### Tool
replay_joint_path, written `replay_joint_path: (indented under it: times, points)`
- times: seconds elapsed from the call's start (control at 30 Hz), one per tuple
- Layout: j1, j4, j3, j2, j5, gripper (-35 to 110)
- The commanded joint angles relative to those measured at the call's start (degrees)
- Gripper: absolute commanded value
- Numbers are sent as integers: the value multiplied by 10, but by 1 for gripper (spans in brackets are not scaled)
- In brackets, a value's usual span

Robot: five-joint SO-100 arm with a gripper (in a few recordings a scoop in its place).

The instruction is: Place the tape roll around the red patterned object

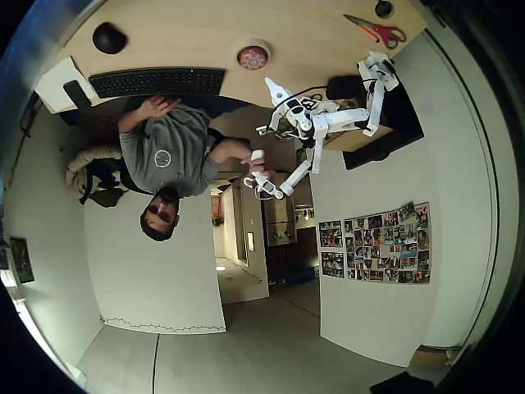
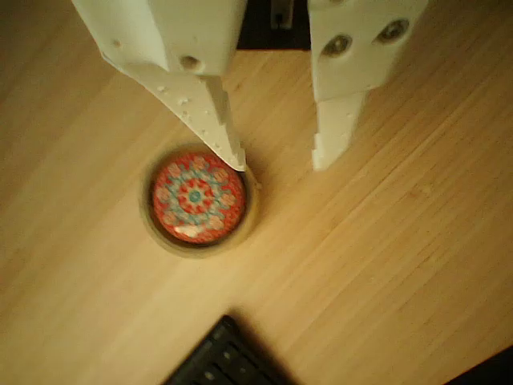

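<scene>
The red patterned object (image 2: 197, 198) is a round dome with an orange and teal flower pattern, lying on the wooden table. The pale tape roll (image 2: 249, 213) lies flat around it as a ring. My gripper (image 2: 280, 164) is open just above and to the right of the ring, with nothing between its white fingers (image 2: 215, 112). The left fingertip is over the ring's upper right rim. In the overhead view the red patterned object (image 1: 253, 57) sits inside the tape roll (image 1: 267, 49), and my gripper (image 1: 275, 92) is just below and to the right of it.
A black keyboard (image 1: 156, 80) lies left of the ring, and its corner (image 2: 224, 361) shows in the wrist view. A black mouse (image 1: 108, 37) lies farther left. Red-handled scissors (image 1: 377, 31) lie at the right. A person (image 1: 168, 156) sits at the table.
</scene>
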Motion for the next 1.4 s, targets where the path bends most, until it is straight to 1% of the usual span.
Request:
replay_joint_path:
  times: [0.0,0.1,0.23,0.43,0.57,0.67,0.8,0.97,1.17,1.27,1.37]
  points:
    - [6,66,-42,38,23,28]
    - [7,96,-8,87,57,30]
    - [2,84,127,187,107,32]
    - [-11,-33,381,333,160,32]
    - [-22,-92,481,366,206,33]
    - [-32,-118,519,373,230,33]
    - [-19,-124,516,398,231,34]
    - [28,-107,487,428,192,34]
    - [60,6,345,431,159,34]
    - [59,69,259,423,160,33]
    - [53,109,218,427,174,34]
